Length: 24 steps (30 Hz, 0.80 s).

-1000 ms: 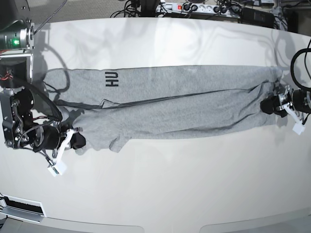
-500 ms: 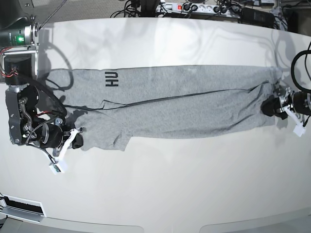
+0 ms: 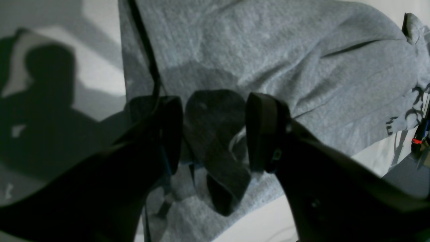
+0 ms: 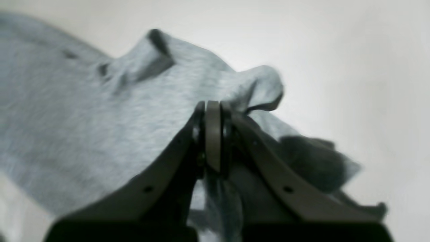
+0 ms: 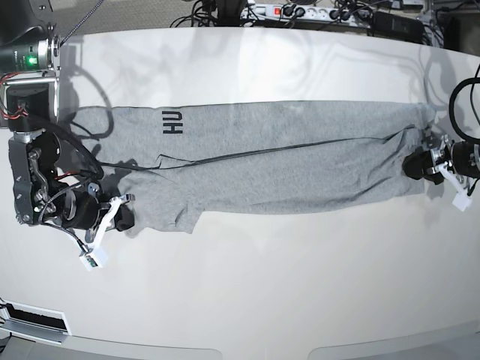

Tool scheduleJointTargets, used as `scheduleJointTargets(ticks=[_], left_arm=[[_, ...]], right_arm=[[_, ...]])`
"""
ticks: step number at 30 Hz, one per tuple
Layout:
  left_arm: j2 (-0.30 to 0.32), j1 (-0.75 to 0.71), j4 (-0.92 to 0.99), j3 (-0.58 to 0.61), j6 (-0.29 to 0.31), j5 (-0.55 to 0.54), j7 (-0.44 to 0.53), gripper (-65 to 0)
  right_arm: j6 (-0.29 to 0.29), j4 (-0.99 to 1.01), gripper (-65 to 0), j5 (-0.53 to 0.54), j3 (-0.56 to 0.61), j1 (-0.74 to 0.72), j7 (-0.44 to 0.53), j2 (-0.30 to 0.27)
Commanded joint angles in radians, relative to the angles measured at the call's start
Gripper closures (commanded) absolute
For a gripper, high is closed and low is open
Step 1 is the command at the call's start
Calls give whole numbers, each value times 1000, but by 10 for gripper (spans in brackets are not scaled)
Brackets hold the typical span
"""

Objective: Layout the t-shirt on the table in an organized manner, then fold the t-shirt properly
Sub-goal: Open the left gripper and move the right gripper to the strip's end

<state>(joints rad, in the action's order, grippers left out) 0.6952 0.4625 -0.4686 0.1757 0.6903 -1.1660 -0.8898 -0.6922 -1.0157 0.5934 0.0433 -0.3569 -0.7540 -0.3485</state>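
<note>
The grey t-shirt (image 5: 285, 157) lies stretched in a long band across the white table (image 5: 262, 285), its black lettering (image 5: 172, 121) near the left end. At the shirt's lower left corner my right gripper (image 5: 122, 214) is shut on a pinch of cloth. In the right wrist view the t-shirt (image 4: 84, 117) drapes from the closed right gripper (image 4: 212, 107). My left gripper (image 5: 414, 165) sits at the shirt's right end. In the left wrist view the left gripper (image 3: 215, 131) stands open, its jaws straddling a raised fold of the t-shirt (image 3: 268, 50).
A power strip with cables (image 5: 315, 13) runs along the table's far edge. A black cable loop (image 5: 461, 97) hangs near the left arm. The right arm's base with a green light (image 5: 30, 60) stands at the far left. The table's curved front edge (image 5: 225, 346) is close.
My right gripper has closed on the shirt's lower left corner and drawn it slightly right and toward the far side. The left gripper has stayed where it was.
</note>
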Motion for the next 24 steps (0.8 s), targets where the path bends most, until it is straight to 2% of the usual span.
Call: scheduleJointTargets(ticks=[1,3,5,14,19,24], left_arm=[[23,23,-9,-6,8,-12,3,-314],[26,23,-9,-6,8,-12,2,-314],[31,23,-9,-6,8,-12,2,-314],[56,37,-9,-6,8,-13,4,-314],[76,37,-9,-6,8,-13,4,-314],[99,37,-9,-6,8,-13,4,-314]], right_arm=[[-6,-18,0,57,-5,-25,-24,-13],[-6,-37,0,143,-5,-7,-98,-15],[-6,-85,0,174,-5,30,-126,-20],[-6,-476,0,166,-5,283,-150,-105],[-6,-630,0,166,-5,398,-240,-135],[-6,-653,0,166,-5,456,-366,-134]])
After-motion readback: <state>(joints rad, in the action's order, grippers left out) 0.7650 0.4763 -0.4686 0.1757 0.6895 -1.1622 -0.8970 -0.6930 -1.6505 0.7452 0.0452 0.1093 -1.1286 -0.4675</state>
